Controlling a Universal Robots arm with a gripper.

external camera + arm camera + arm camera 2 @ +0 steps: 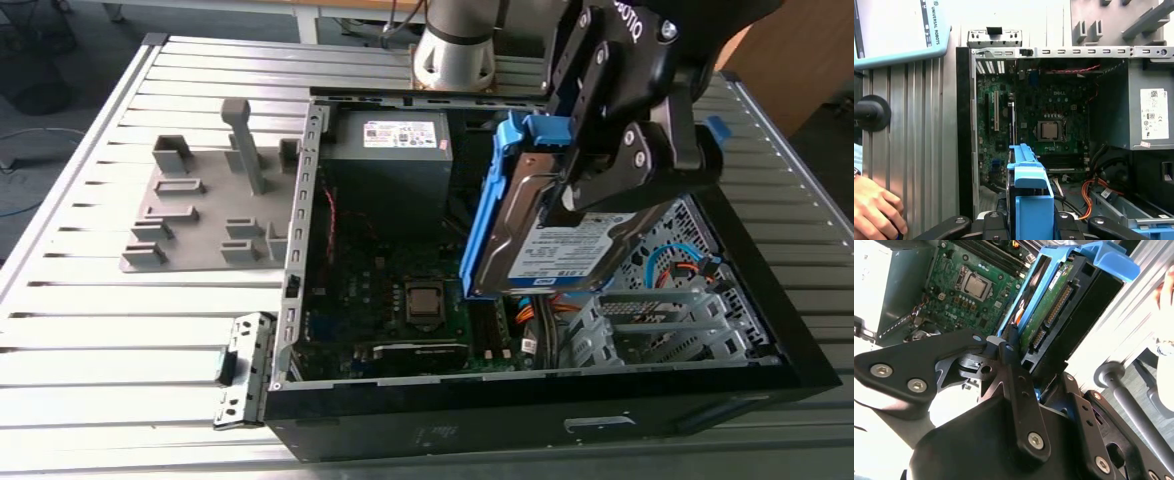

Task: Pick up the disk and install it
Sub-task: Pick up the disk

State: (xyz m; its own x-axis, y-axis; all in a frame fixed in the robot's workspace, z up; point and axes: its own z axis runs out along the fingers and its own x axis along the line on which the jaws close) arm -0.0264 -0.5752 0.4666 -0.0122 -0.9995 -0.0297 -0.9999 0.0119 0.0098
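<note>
The disk [577, 256], a silver drive with a white-and-blue label in a blue plastic bracket [486, 205], hangs tilted on edge above the open computer case [534, 412]. My gripper [597, 190] is shut on the disk's upper end, over the case's side toward the exterior view's right. The second wrist view has the disk's green circuit side and connector [1051, 315] clamped between my black fingers [1015, 371]. In the first wrist view the blue bracket [1029, 186] juts out ahead of the gripper, above the motherboard [1049, 130].
Inside the case are a grey power-supply box [395, 150], the motherboard [400, 285], orange cables [534, 312] and a metal drive cage [674, 315]. A grey fixture [200, 210] lies on the slatted table [107, 330]. A person's hand [874, 212] rests beside the case, near a tablet [899, 30].
</note>
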